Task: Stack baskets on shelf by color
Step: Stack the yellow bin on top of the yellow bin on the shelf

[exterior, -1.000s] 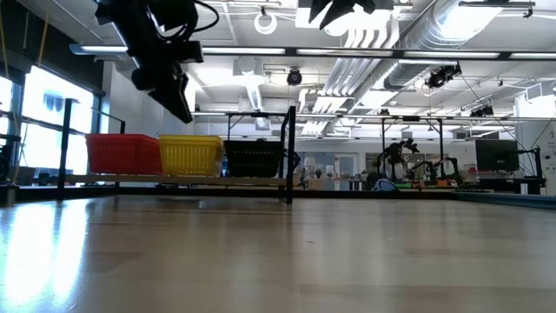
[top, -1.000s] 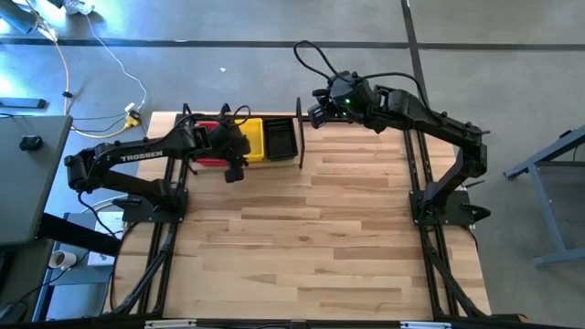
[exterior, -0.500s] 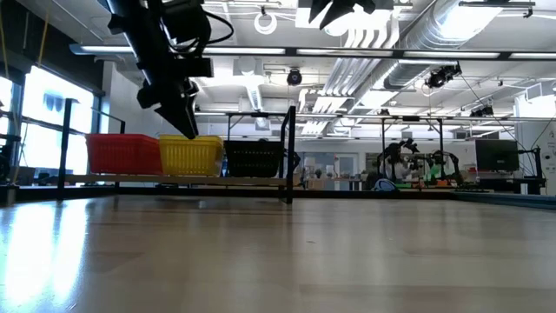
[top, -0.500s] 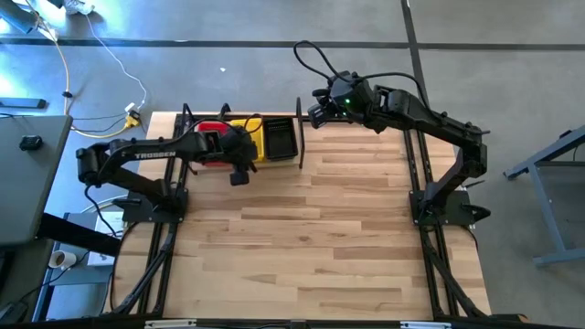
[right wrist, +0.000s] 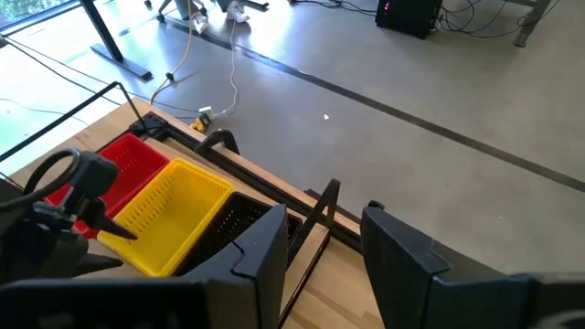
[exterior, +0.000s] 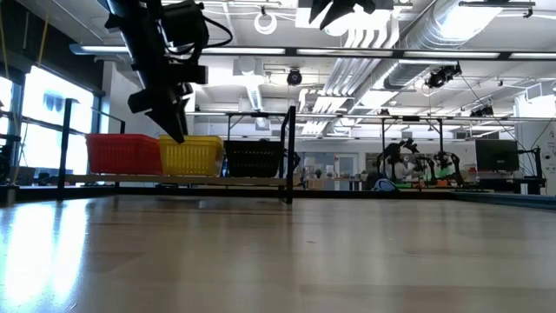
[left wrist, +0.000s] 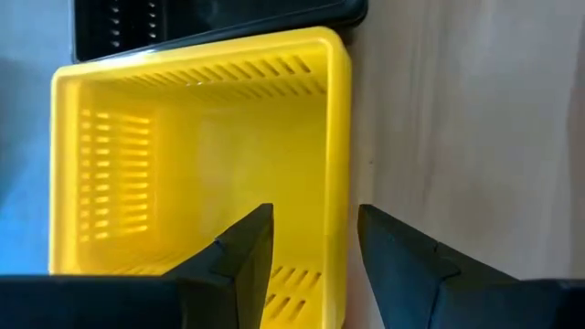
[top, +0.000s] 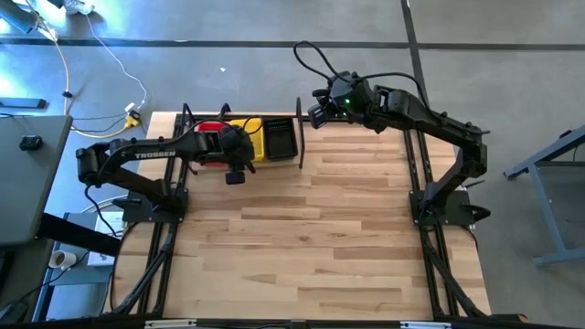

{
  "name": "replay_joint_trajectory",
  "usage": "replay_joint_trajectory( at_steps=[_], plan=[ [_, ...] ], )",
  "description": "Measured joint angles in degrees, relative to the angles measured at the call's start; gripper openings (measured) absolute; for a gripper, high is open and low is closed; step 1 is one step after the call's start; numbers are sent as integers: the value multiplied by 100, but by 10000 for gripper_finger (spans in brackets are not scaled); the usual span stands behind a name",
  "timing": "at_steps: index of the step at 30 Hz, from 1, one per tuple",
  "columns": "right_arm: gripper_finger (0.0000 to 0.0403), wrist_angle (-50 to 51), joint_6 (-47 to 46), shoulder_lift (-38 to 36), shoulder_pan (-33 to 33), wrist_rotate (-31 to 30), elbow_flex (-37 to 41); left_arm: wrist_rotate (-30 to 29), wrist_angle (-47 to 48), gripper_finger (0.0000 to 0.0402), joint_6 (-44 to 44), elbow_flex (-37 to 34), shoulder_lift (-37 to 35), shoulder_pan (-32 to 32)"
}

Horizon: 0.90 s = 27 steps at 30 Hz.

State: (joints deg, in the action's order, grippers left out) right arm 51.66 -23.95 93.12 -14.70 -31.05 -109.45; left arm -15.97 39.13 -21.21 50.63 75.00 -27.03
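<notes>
A red basket (exterior: 122, 154), a yellow basket (exterior: 195, 155) and a black basket (exterior: 254, 158) stand side by side on their bottoms on the shelf (exterior: 174, 180), at the table's far left. My left gripper (left wrist: 314, 210) is open and points down. One finger is over the inside of the yellow basket (left wrist: 192, 174), the other outside its near wall (left wrist: 338, 164). In the low view the left gripper (exterior: 176, 132) hangs just above that basket's rim. My right gripper (right wrist: 324, 215) is open and waits high over the table's far edge (top: 311, 114), right of the shelf.
The shelf's black end post (exterior: 290, 152) stands right of the black basket (top: 280, 137). The red basket (top: 208, 128) lies partly under my left arm. The slatted wooden tabletop (top: 311, 238) stretches toward the near edge. Cables and floor lie beyond the far edge.
My left gripper has come down toward the yellow basket and then shifted slightly toward the table's left, ending just above the basket's rim. The baskets and my right arm have stayed where they were.
</notes>
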Motion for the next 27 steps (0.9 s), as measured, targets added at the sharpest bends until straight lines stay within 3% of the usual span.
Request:
replay_joint_trajectory(
  at_steps=[27],
  plan=[
    [126,143,-10,0,0,0,2,-276,623,77,119,-2,0,0]
  ],
)
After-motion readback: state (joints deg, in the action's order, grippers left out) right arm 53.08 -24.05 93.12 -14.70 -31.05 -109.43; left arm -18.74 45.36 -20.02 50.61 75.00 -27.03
